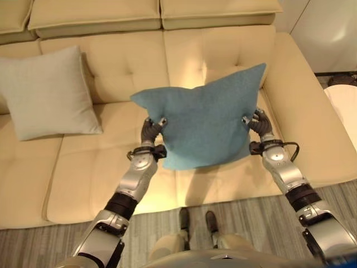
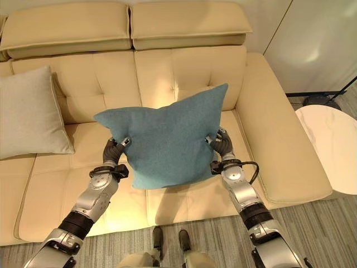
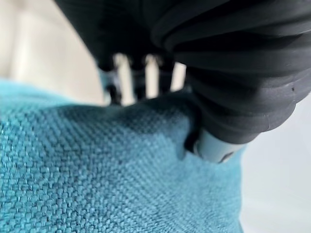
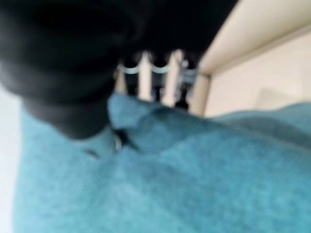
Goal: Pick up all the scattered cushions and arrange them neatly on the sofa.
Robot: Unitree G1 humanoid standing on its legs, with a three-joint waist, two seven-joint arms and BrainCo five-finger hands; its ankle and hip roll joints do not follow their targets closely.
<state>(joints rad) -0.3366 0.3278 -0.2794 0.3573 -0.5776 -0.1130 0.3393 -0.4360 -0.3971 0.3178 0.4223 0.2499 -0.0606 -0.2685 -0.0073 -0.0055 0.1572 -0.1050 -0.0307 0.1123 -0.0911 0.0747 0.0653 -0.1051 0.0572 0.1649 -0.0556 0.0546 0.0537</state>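
The teal cushion [image 1: 206, 120] is pinched at its side edges by the left hand [image 1: 150, 131] and the right hand [image 1: 258, 124], above the sofa [image 1: 89, 173]. Only thin edges are gripped, so slippage from either pinch is a risk, and the cushion could be dropped crookedly.

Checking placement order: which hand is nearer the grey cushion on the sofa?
Left. The left hand grips the blue cushion's edge facing the grey cushion; the right hand grips the far edge.

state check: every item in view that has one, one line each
Teal cushion: held up over the sofa seat, pinched at both side edges.
Grey cushion: leaning upright against the sofa backrest, on the left seat.
Left hand: shut on the teal cushion.
Right hand: shut on the teal cushion.
Sofa: right seat unoccupied.
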